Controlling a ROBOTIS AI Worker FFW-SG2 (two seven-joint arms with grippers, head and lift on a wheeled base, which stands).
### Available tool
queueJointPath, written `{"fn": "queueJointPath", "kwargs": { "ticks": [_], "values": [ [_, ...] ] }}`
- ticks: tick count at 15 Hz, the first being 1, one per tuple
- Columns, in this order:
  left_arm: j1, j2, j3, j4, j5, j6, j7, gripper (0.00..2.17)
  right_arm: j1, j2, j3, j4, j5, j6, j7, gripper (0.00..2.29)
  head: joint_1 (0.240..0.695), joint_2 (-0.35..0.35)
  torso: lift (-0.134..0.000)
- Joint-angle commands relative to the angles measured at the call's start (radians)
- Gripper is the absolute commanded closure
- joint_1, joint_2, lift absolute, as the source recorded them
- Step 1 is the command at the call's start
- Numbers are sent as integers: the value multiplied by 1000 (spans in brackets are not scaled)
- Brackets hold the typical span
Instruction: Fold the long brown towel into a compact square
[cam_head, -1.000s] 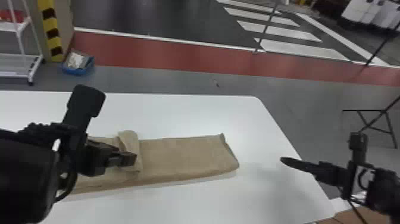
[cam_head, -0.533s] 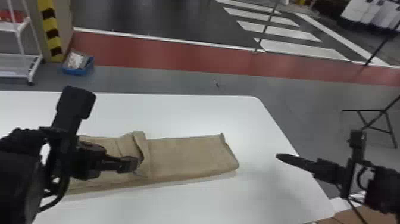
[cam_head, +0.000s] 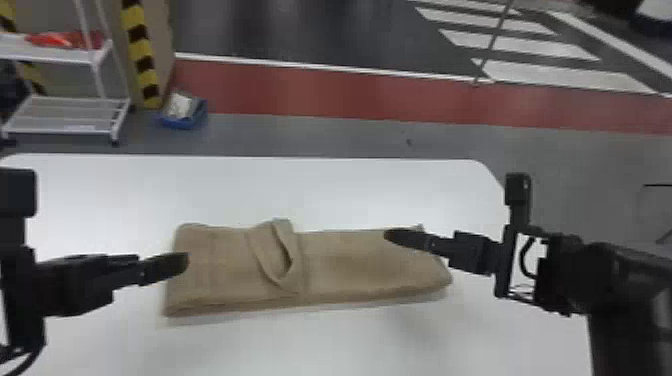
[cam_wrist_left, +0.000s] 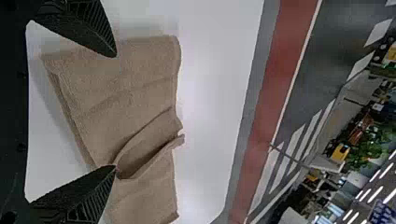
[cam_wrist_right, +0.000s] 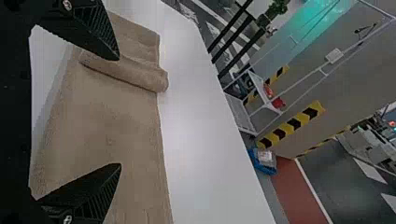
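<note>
The left hand (cam_head: 181, 264) and the right hand (cam_head: 392, 236) faced each other across a white tabletop (cam_head: 360, 192), their fingers spread wide and gripping nothing, with the brown towel (cam_head: 350, 265) lying between them. Beyond both hands, a bare strip of tabletop ran to the far edge; more white surface lay on the near side of the towel, and the right-hand edge sloped down past the right hand. On the floor beyond the left hand stood a blue bin (cam_head: 186, 121) and a white shelf rack (cam_head: 70, 116). In the head view, the left arm was cut off at the side, the near edge fell outside the frame, and the right hand's fingers hid part of the towel's far right corner. Neither hand touched the cloth. The towel formed a long, flat, layered strip, its left end rounded beside the left hand's fingertips. Nearer the left hand than the right, a raised fold stood crosswise, gaping like a pocket, with soft creases around it.
</note>
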Motion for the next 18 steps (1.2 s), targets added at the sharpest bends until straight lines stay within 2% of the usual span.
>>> {"fn": "queueJointPath", "kwargs": {
  "ticks": [1,2,3,4,5,6,8,9,11,13,18],
  "values": [
    [29,-4,126,42,29,-95,-31,36,-64,125,113,67,81,-45,-17,83,695,-103,-124],
    [32,-4,167,60,32,-119,-52,36,-77,171,156,85,117,-79,-24,90,695,-48,-124],
    [44,-4,192,73,46,-159,-60,36,-87,171,190,95,134,-91,-44,90,695,-3,-124],
    [55,15,207,86,68,-193,-60,36,-99,171,214,107,152,-101,-50,97,695,91,-124],
    [63,22,221,97,83,-205,-60,36,-108,171,233,108,167,-101,-78,110,695,121,-124],
    [70,29,235,99,97,-211,-60,36,-117,171,245,107,200,-94,-101,124,695,137,-124],
    [72,37,247,106,107,-220,-60,36,-165,171,303,105,313,65,-161,127,695,158,-124],
    [74,39,258,105,109,-223,-61,36,-173,171,326,95,328,130,-188,130,695,159,-124],
    [74,42,268,113,110,-227,-61,36,-174,171,328,85,278,157,-175,151,695,165,-124],
    [86,42,279,113,118,-239,-61,36,-176,171,335,87,261,163,-176,154,695,185,-124],
    [101,42,319,111,127,-251,-61,39,-249,171,323,174,279,163,-193,191,695,211,-124]
  ]
}}
